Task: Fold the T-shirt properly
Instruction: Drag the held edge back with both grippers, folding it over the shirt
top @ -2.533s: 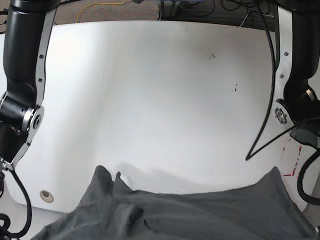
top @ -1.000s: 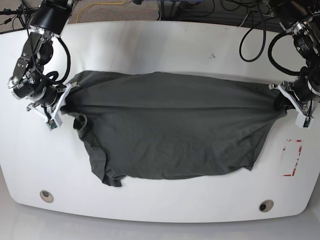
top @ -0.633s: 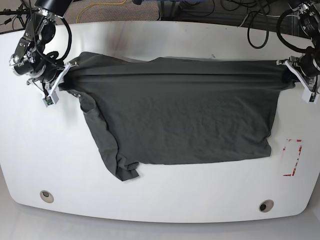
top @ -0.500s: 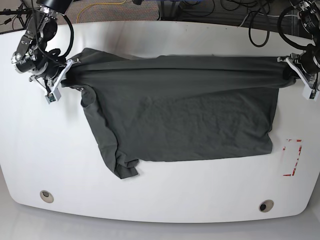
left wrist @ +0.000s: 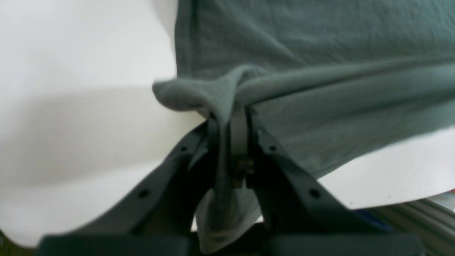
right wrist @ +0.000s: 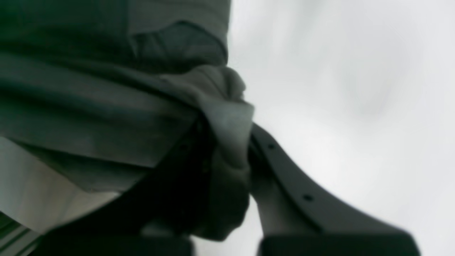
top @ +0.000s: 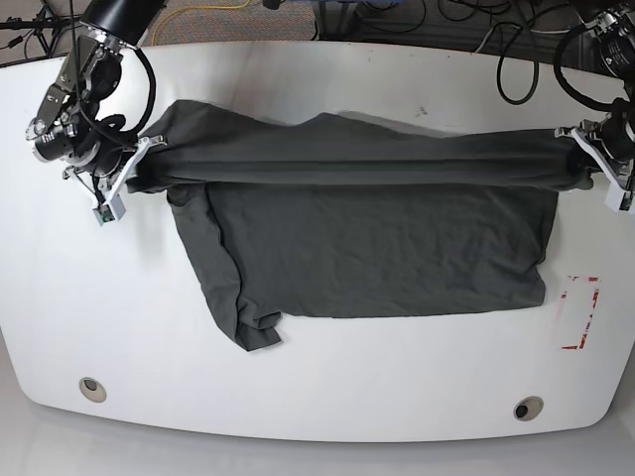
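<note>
The dark charcoal-grey T-shirt (top: 367, 238) is stretched across the white table (top: 327, 397) in the base view, its upper edge pulled into a taut roll. The left gripper (top: 593, 164), at the base view's right, is shut on the T-shirt's right end. In the left wrist view the left gripper (left wrist: 231, 119) pinches a bunched fold of T-shirt (left wrist: 320, 42) cloth. The right gripper (top: 127, 177), at the base view's left, is shut on the T-shirt's left end. Its wrist view shows the right gripper (right wrist: 224, 131) clamped on gathered T-shirt (right wrist: 89, 92) cloth. One sleeve hangs down at lower left.
A red-marked rectangle (top: 580, 312) sits on the table at the right. Two round grommets (top: 92, 388) (top: 527, 408) lie near the front edge. Cables and floor show beyond the far edge.
Both grippers have moved slightly toward the front with the T-shirt, and loose cloth now shows behind the taut fold. The cloth lies less flat than half a second ago.
</note>
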Robot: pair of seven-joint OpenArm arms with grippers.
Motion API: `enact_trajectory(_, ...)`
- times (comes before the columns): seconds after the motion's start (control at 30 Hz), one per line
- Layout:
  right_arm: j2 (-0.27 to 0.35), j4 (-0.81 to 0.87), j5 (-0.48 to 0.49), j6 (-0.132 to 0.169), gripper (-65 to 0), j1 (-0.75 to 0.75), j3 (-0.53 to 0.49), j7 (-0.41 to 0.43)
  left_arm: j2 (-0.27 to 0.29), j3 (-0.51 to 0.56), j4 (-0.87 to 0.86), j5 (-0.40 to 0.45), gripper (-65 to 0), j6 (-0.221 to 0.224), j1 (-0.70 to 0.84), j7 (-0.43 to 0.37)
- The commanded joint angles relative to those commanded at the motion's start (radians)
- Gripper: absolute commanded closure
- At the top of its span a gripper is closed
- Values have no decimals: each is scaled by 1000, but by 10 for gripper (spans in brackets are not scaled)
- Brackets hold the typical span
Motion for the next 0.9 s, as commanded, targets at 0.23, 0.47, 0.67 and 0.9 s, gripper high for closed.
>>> enact_trajectory(0.23,-26,0,3,0,0,-66,0,-3,0,0,0,0,-6,0,104,0)
enact_trajectory(0.47,-32,2,3,0,0,-94,-2,-35,0,5,0,-2,-6,0,157,0)
enact_trajectory(0.67,-34,-3,-3,0,0,-100,-3,-35,-3,0,-2,0,-6,0,167,0)
enact_trajectory(0.9,-35,-5,-3,0,0,-110,-2,-36,-26,2,-2,0,-6,0,167,0)
